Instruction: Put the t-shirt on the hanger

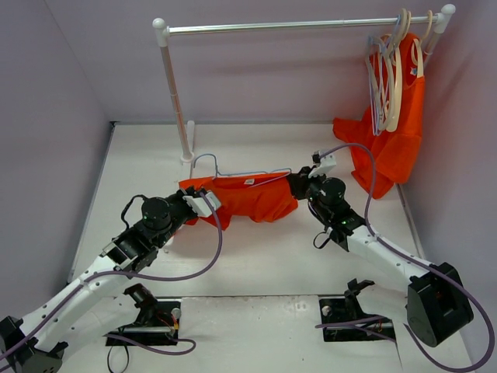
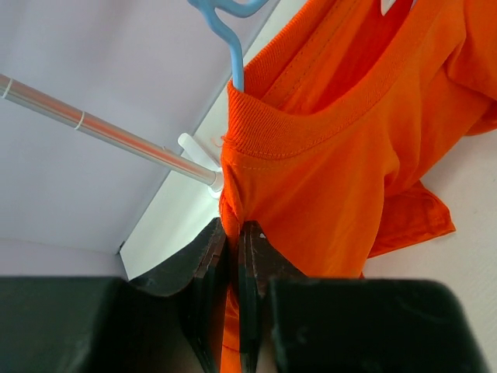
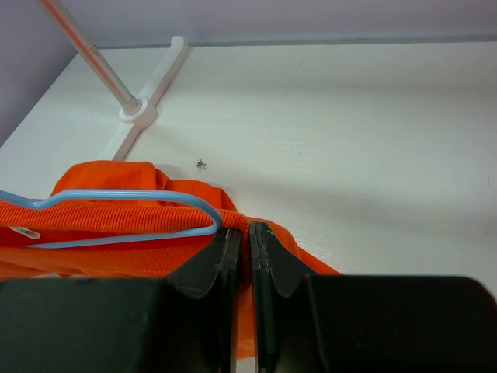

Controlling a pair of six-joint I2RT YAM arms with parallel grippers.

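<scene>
The left arm stretches from its base diagonally forward and inward, well above the table [image 1: 256, 256]. The left gripper [image 2: 233, 233] is pressed together on a fold of the t-shirt [image 2: 342, 171] beside the collar. Above its fingertips, the stem of the hanger [image 2: 233, 47] drops into the neck opening.

The right arm reaches forward and inward from the other side, elbow bent, wrist turned toward its partner. The right gripper [image 3: 250, 233] is pinched on the opposite edge of the shirt. The hanger's blue wire bends just left of its fingers [image 3: 221, 256], over the orange ribbing.

Between the two grippers the shirt hangs stretched, the hanger's hook poking out behind it. Well beyond the right gripper, another orange garment [image 1: 396, 132] hangs on the rail [image 1: 295, 26].
</scene>
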